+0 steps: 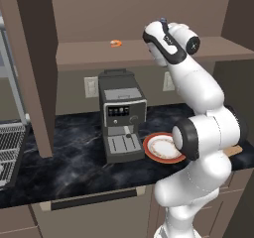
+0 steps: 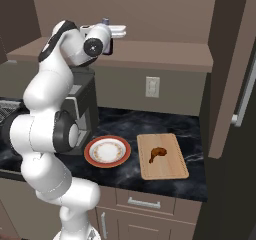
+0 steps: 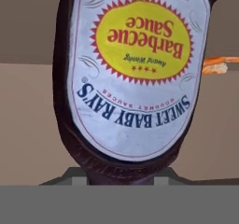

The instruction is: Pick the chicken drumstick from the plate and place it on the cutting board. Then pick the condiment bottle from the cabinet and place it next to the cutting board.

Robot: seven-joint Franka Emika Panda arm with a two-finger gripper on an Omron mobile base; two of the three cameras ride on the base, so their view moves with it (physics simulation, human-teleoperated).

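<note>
The fingers are clenched on the condiment bottle (image 3: pixel 135 73) up at the cabinet (image 2: pixel 165 54) shelf, its label upside down in the hand view and a small orange ring-shaped item (image 3: pixel 215 65) just beside it. Down on the bench (image 2: pixel 200 134), the chicken drumstick (image 2: pixel 157 153) lies on the cutting board (image 2: pixel 170 171), beside the plate (image 2: pixel 90 156).

a kitchen: marble counter (image 1: pixel 74 157), coffee machine (image 1: pixel 120 114), wooden cabinet (image 2: pixel 165 54).

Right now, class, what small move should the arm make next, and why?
Probably lift the condiment bottle slightly off the cabinet shelf. It sits between the hand's fingers, and the chicken drumstick already lies on the cutting board.
</note>
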